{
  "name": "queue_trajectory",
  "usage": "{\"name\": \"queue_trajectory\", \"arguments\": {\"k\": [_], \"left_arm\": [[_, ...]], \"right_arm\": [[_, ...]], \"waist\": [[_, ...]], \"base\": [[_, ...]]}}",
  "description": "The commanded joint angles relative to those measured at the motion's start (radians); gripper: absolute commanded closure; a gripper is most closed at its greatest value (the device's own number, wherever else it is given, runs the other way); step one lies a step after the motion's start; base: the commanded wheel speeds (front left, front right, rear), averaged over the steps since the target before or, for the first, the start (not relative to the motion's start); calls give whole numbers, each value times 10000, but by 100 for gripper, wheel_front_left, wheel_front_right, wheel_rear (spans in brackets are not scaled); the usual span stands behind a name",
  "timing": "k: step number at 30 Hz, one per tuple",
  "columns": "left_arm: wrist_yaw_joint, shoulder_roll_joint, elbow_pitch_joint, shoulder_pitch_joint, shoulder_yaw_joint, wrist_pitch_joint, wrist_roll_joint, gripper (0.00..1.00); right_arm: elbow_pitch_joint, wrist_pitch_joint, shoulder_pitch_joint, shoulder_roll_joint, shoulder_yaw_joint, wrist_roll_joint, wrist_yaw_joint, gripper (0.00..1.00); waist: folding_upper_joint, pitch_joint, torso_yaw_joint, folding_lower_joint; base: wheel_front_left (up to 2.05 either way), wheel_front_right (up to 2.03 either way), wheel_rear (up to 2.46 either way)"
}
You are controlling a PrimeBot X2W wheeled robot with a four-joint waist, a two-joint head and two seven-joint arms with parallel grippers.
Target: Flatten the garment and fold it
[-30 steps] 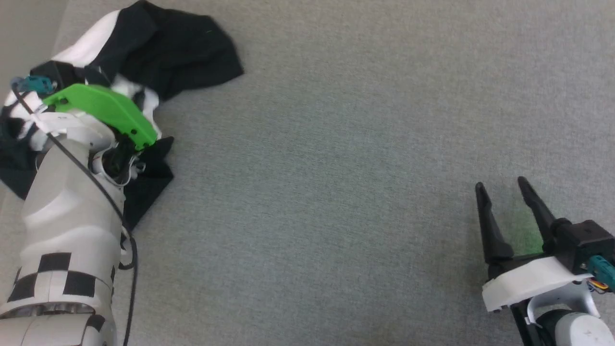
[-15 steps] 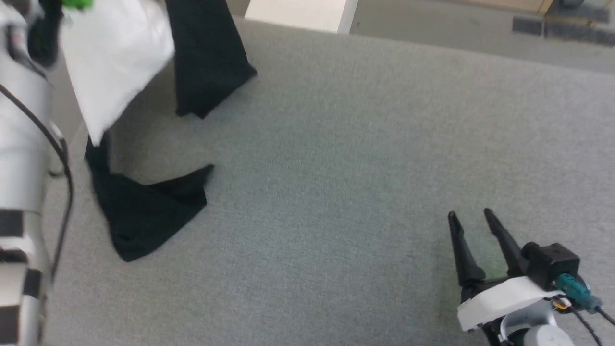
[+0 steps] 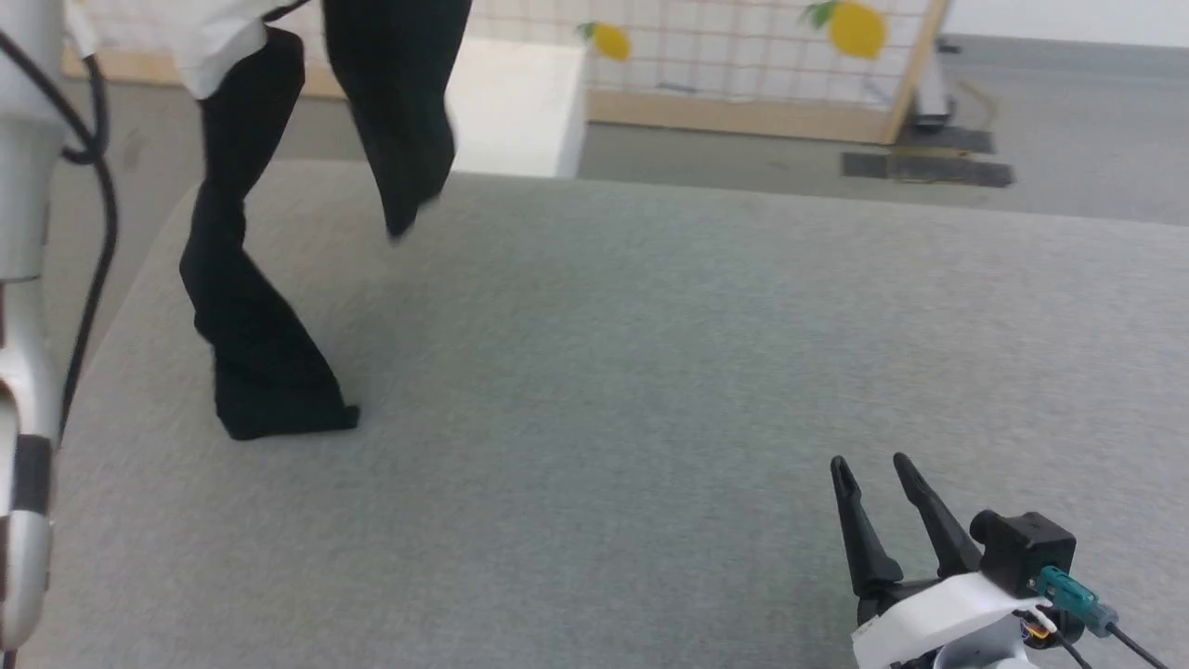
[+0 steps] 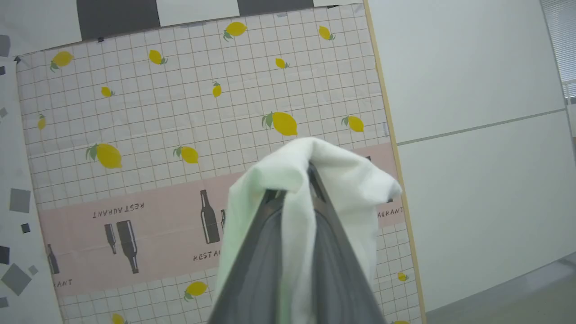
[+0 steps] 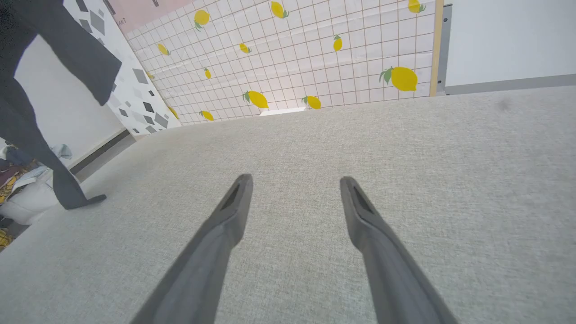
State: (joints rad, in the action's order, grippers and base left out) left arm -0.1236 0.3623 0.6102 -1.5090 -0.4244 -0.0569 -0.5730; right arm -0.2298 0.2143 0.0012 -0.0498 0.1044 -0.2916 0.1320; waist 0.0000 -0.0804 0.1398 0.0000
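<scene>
Soft white-bodied garment with black sleeves, hanging at ten o'clock in the head view. One sleeve end rests on the grey woven work surface; the other hangs clear of it. Left gripper is clenched on a fold of white cloth. Right gripper, at five o'clock, has its jaws spread and empty. Judged stage: early, with flattening and all folds left to do.

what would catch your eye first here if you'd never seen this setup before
The garment dangles at the upper left of the head view, one black sleeve trailing down onto the grey surface. In the left wrist view the left claw is shut on its white cloth, in front of a lemon-print screen. The right claw stands open, low at the right of the head view.
</scene>
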Motion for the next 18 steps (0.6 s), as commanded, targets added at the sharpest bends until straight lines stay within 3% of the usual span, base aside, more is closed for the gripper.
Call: {"name": "queue_trajectory", "arguments": {"k": [1,10,18], "left_arm": [[-70,-136,19,-229,-180,-53,-119,100],[-70,-899,35,-334,-793,-154,-1041,100],[-70,-1713,-612,1695,-1858,-388,-2320,100]], "right_arm": [[-92,121,-5,-4,67,-91,-13,0],[-416,302,-25,-4,-191,-50,-13,0],[-458,352,71,-4,-671,210,-13,0]], "waist": [[0,686,-996,0],[0,568,-1962,0],[0,450,-2111,0]], "base": [[0,0,0],[0,0,0],[0,0,0]]}}
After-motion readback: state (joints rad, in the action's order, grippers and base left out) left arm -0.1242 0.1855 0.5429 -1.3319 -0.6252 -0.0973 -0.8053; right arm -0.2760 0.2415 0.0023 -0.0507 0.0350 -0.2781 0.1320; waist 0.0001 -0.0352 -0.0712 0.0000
